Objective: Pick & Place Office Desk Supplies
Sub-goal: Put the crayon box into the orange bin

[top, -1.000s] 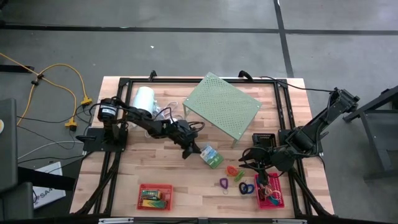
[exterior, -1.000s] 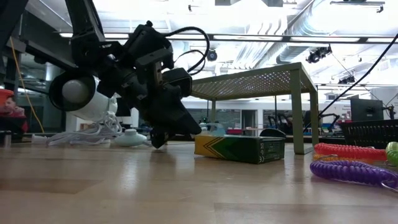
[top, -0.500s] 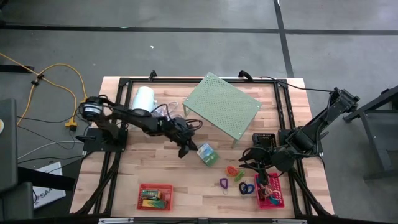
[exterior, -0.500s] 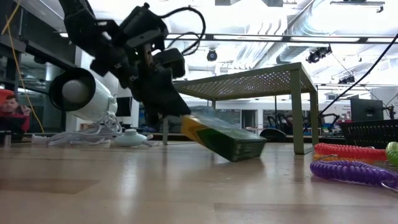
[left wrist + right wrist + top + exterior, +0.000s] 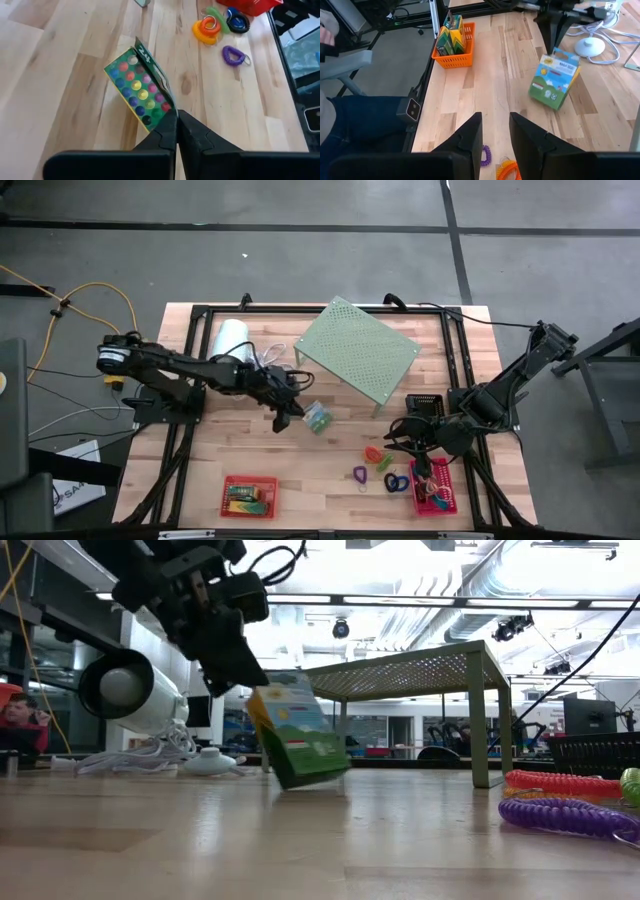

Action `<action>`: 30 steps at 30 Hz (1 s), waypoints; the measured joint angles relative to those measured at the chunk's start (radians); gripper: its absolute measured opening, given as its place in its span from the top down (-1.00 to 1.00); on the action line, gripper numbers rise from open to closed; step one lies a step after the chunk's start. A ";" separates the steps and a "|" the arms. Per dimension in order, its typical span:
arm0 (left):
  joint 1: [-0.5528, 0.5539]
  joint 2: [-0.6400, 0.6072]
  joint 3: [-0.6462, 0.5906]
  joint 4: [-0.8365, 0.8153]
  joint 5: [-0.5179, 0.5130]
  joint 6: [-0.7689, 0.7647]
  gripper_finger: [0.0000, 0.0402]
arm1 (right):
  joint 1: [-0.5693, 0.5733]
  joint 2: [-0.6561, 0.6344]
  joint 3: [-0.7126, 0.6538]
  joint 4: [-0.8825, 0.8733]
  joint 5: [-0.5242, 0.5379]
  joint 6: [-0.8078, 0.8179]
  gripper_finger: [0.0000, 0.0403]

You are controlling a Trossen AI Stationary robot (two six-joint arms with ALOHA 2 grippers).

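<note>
My left gripper (image 5: 291, 412) is shut on a green-white box (image 5: 318, 418), which stands tilted on end near the table's middle; the low view shows the box (image 5: 298, 732) hanging below that gripper (image 5: 236, 668). My right gripper (image 5: 413, 442) hovers open at the table's right, above coloured coil loops (image 5: 380, 455), with nothing between its fingers (image 5: 470, 131). A red basket (image 5: 248, 495) near the front edge holds another green-yellow box. A pink basket (image 5: 434, 489) sits at the front right. My left gripper pinches the box's upper edge at one corner (image 5: 167, 107) between its two shut fingers. The fingers slant down at it from the table's left. The box hangs tilted below them, its spotted face toward my left wrist. Whether its lower end (image 5: 292, 784) still touches the table, I cannot tell.
A pale green perforated shelf (image 5: 356, 350) stands at the far middle, a white cylinder (image 5: 232, 340) with a cord at the far left, and a black basket (image 5: 425, 404) by the right arm. Purple (image 5: 360, 474) and blue (image 5: 396, 481) coils lie at the front right.
My left gripper has risen and drawn back toward the table's left edge, still shut on the box. The box, which lay flat, has been tipped up on end and dragged a little to the left.
</note>
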 joint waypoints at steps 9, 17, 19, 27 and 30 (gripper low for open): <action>0.004 -0.042 0.000 -0.087 0.002 0.059 1.00 | 0.000 0.000 0.000 0.000 0.000 0.000 0.57; 0.039 -0.065 0.003 -0.142 0.049 0.063 1.00 | 0.000 0.000 0.000 0.000 0.000 0.000 0.57; 0.043 -0.071 0.003 -0.166 0.049 0.062 1.00 | 0.000 0.000 0.000 0.000 0.000 0.000 0.57; 0.010 -0.071 0.003 -0.206 0.062 0.056 1.00 | 0.000 0.000 0.000 0.000 0.000 0.000 0.57; -0.008 -0.079 0.003 -0.210 0.062 0.055 1.00 | 0.000 0.000 0.000 0.000 0.000 0.000 0.57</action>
